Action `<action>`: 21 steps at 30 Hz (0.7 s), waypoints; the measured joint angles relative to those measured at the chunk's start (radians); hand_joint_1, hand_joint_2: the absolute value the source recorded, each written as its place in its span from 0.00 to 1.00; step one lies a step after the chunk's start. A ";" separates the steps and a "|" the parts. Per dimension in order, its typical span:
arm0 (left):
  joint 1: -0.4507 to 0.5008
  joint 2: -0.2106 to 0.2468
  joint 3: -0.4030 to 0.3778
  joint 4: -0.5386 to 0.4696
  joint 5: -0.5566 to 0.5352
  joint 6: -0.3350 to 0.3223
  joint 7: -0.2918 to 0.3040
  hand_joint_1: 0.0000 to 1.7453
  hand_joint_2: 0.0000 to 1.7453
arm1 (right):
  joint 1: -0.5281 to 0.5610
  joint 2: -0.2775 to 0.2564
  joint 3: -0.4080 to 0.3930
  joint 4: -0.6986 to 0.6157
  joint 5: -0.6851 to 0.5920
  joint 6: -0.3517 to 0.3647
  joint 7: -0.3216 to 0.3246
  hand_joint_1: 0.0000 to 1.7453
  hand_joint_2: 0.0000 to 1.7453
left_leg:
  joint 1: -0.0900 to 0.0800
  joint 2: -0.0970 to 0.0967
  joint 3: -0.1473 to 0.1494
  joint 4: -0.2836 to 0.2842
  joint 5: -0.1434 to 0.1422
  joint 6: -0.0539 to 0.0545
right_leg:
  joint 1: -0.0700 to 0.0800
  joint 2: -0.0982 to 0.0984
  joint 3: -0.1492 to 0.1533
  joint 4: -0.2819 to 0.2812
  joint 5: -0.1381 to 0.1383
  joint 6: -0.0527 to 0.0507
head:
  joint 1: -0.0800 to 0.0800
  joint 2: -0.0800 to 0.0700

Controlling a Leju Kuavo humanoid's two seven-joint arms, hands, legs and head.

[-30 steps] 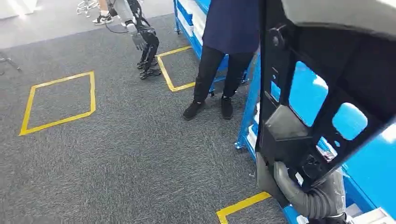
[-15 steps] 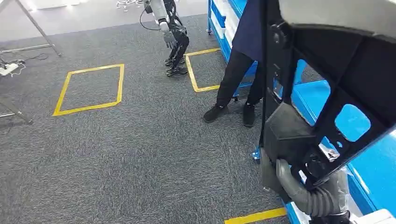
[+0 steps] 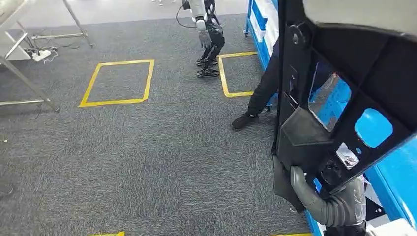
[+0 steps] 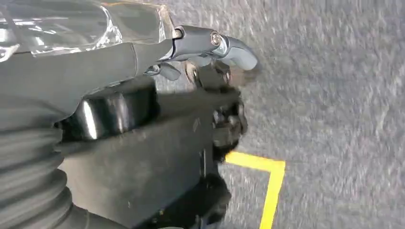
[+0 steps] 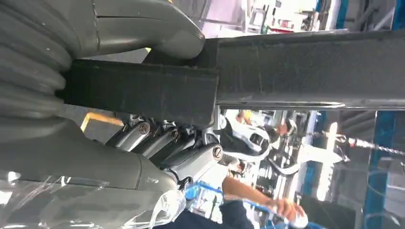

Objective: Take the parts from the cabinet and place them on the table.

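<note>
My right hand [image 3: 322, 201] grips a large black part [image 3: 339, 88], a flat frame with several openings, held upright at the right of the head view and hiding much of what lies behind it. In the right wrist view the grey thumb [image 5: 157, 33] lies over the black part [image 5: 286, 67] and the fingers [image 5: 162, 143] wrap under it. My left hand [image 4: 224, 95] hangs over grey carpet, thumb stretched out, nothing in it.
The blue cabinet [image 3: 388, 177] stands right behind the part. A person in dark trousers [image 3: 258, 98] stands beside it. Another humanoid robot [image 3: 209, 39] stands at the back. Yellow tape squares [image 3: 118, 83] mark the carpet; metal stand legs [image 3: 29, 83] are at far left.
The whole picture has shifted rightward, so the camera has turned left. The black part stays in my right hand's grip, at the same place in view.
</note>
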State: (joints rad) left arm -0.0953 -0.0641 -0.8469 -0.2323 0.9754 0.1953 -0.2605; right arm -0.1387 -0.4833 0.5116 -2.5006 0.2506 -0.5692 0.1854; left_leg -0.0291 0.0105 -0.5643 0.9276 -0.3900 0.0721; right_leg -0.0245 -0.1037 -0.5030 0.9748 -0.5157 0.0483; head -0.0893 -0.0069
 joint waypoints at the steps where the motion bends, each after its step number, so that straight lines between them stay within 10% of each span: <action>1: 0.003 0.000 0.000 0.000 0.000 -0.002 -0.006 0.00 1.00 | -0.001 0.000 0.000 0.003 0.000 0.000 0.000 1.00 1.00 | -0.002 -0.006 0.011 -0.010 0.002 -0.001 | -0.002 0.044 -0.003 0.022 -0.011 0.000 | 0.002 0.000; 4: -0.005 0.002 0.000 0.001 0.008 -0.019 -0.023 0.00 1.00 | -0.009 0.001 0.004 0.009 -0.004 0.005 0.001 1.00 1.00 | 0.001 -0.032 0.019 -0.010 0.000 0.007 | 0.000 0.099 -0.125 0.250 -0.106 0.000 | 0.006 0.000; 6: -0.004 0.002 0.000 0.001 0.013 -0.026 -0.026 0.00 1.00 | -0.017 0.002 0.012 0.019 -0.006 0.014 0.001 1.00 1.00 | 0.003 -0.054 0.021 -0.009 -0.003 0.008 | -0.003 0.100 -0.174 0.304 -0.097 0.006 | 0.007 0.000; 9: -0.003 0.002 0.000 0.001 0.015 -0.028 -0.026 0.00 1.00 | -0.034 0.004 0.018 0.028 -0.011 0.020 0.002 1.00 1.00 | 0.015 -0.091 0.027 0.010 -0.019 -0.010 | -0.019 0.116 -0.089 0.083 0.049 0.026 | 0.008 0.000; 10: -0.004 0.005 0.000 0.002 0.015 -0.030 -0.026 0.00 1.00 | -0.037 0.005 0.021 0.034 -0.011 0.021 0.002 1.00 1.00 | 0.016 -0.100 0.018 0.025 -0.029 -0.020 | -0.028 0.157 -0.066 0.037 0.049 0.037 | 0.008 0.000; 14: -0.003 0.009 0.000 0.002 0.020 -0.034 -0.023 0.00 1.00 | -0.057 0.016 0.034 0.047 -0.018 0.019 0.000 1.00 1.00 | 0.016 -0.123 -0.002 0.042 -0.036 -0.029 | -0.015 0.127 -0.074 0.040 0.048 0.002 | 0.010 0.000; 15: -0.001 0.015 0.000 0.002 0.021 -0.034 -0.019 0.00 1.00 | -0.063 0.017 0.038 0.051 -0.021 0.017 0.000 1.00 1.00 | 0.022 -0.120 -0.003 0.048 -0.042 -0.035 | -0.019 0.114 -0.073 0.039 0.047 -0.004 | 0.010 0.000; 18: -0.003 0.015 0.000 0.002 0.024 -0.034 -0.018 0.00 1.00 | -0.067 0.018 0.042 0.059 -0.022 0.010 -0.003 1.00 1.00 | 0.020 -0.028 -0.085 0.221 -0.126 -0.050 | -0.009 0.093 -0.067 0.038 0.044 -0.014 | 0.010 0.000; 21: -0.002 0.015 0.000 0.002 0.026 -0.034 -0.018 0.00 1.00 | -0.068 0.018 0.045 0.067 -0.023 0.006 -0.003 1.00 1.00 | 0.020 -0.020 -0.188 0.401 -0.174 -0.043 | -0.002 0.066 -0.062 0.038 0.038 -0.022 | 0.010 0.000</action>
State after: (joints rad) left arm -0.0972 -0.0488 -0.8469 -0.2300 1.0018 0.1617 -0.2789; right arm -0.2068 -0.4654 0.5566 -2.4338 0.2277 -0.5627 0.1820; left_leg -0.0089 -0.0094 -0.7523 1.3288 -0.5643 0.0287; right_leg -0.0264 -0.0374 -0.5653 1.0124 -0.4782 0.0266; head -0.0790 -0.0072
